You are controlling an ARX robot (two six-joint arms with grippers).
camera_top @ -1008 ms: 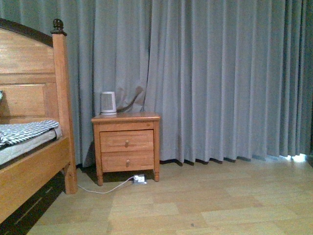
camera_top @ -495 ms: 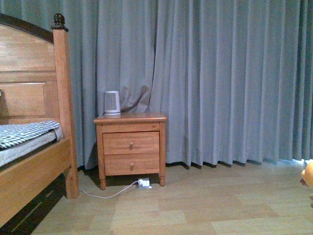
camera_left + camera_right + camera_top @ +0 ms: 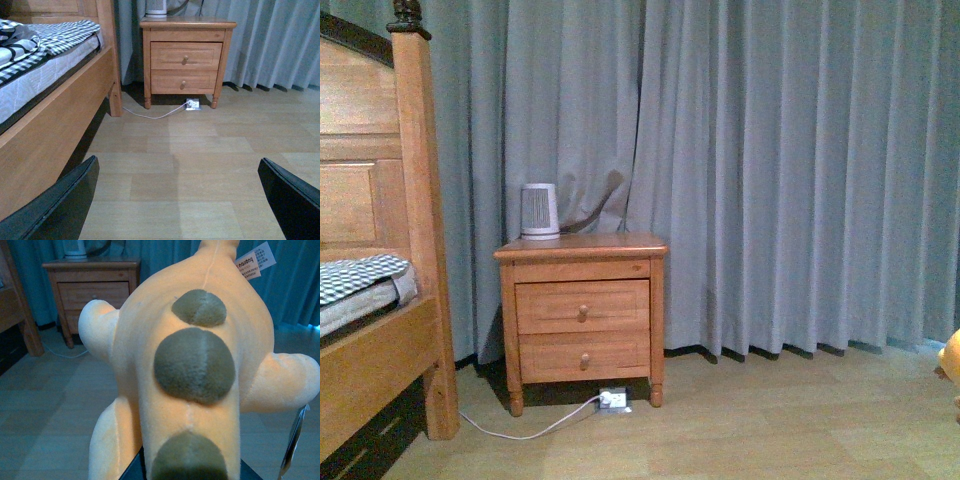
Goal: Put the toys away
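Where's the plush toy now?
The plush toy fills the right wrist view, close to that camera; the front view shows it at the far right edge, right of the nightstand.

A bedroom: wooden bed (image 3: pixel 412 210), nightstand (image 3: pixel 582 312), long curtains (image 3: pixel 770 170).

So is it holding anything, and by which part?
Right end effector grips the yellow-orange plush toy at its spotted end nearest the camera; left end effector is open, empty.

Tool (image 3: pixel 177 164) spread wide, nightstand (image 3: pixel 186 52), bed (image 3: pixel 65 95)
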